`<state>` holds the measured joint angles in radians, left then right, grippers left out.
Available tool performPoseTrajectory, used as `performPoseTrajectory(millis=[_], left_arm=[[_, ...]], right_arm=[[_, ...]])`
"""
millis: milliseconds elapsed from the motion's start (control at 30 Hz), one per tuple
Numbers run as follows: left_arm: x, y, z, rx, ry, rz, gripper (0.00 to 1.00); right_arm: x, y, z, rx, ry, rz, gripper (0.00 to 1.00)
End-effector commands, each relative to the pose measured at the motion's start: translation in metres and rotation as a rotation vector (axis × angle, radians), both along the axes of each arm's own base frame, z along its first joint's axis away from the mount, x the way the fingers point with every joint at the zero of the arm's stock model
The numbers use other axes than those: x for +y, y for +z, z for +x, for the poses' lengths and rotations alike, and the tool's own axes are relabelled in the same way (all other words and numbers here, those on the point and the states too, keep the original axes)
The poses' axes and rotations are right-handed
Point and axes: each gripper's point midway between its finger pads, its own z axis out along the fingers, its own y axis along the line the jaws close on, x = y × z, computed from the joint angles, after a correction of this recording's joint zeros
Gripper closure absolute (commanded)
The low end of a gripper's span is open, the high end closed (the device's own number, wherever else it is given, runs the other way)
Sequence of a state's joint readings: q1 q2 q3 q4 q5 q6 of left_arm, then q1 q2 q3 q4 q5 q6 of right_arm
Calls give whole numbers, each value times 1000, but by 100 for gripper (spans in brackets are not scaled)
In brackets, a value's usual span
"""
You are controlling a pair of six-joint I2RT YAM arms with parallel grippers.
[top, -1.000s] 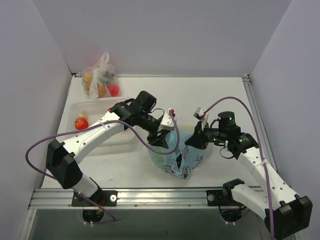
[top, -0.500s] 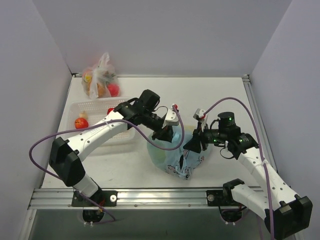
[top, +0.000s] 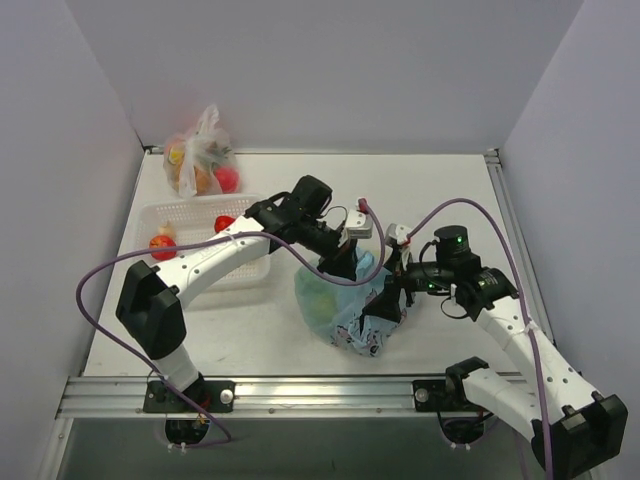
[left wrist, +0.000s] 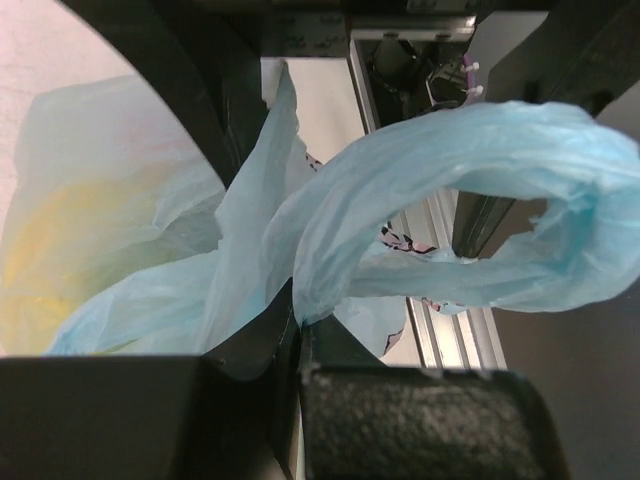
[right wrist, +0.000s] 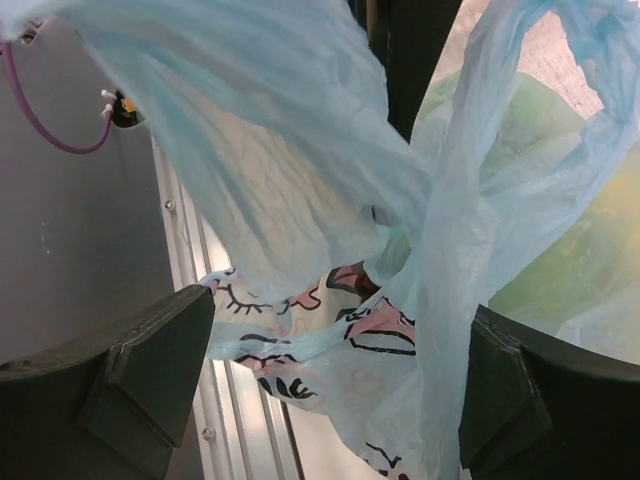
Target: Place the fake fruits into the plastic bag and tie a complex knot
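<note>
Plastic bag [top: 345, 312], one, left tool [left wrist: 300, 335] clamped on one handle loop [left wrist: 480, 170], right tool [right wrist: 330, 385] spread apart

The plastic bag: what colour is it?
The plastic bag is light blue with black-and-pink cartoon prints, clearest in the right wrist view.

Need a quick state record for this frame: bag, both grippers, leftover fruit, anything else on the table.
plastic bag: mid-table between the grippers, greenish fruit showing through
left gripper: shut on a bag handle
right gripper: open, bag plastic hanging between its fingers, not clamped
tie state: handles loose, nothing pulled tight in view
basket: left side, two red fruits inside
clear-wrapped bundle: back left corner
</note>
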<state>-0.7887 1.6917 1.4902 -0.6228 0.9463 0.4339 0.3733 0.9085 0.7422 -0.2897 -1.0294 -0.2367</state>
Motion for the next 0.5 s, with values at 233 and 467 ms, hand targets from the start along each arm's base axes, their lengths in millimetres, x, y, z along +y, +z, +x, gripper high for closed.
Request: performPoseTrajectory(millis=[233, 467], left_arm=[[-26, 36, -4, 2, -10, -101, 100], [-25, 40, -3, 1, 16, -95, 99]], right_arm=[[17, 8, 26, -41, -30, 66, 24], [17, 2, 25, -35, -28, 56, 69]])
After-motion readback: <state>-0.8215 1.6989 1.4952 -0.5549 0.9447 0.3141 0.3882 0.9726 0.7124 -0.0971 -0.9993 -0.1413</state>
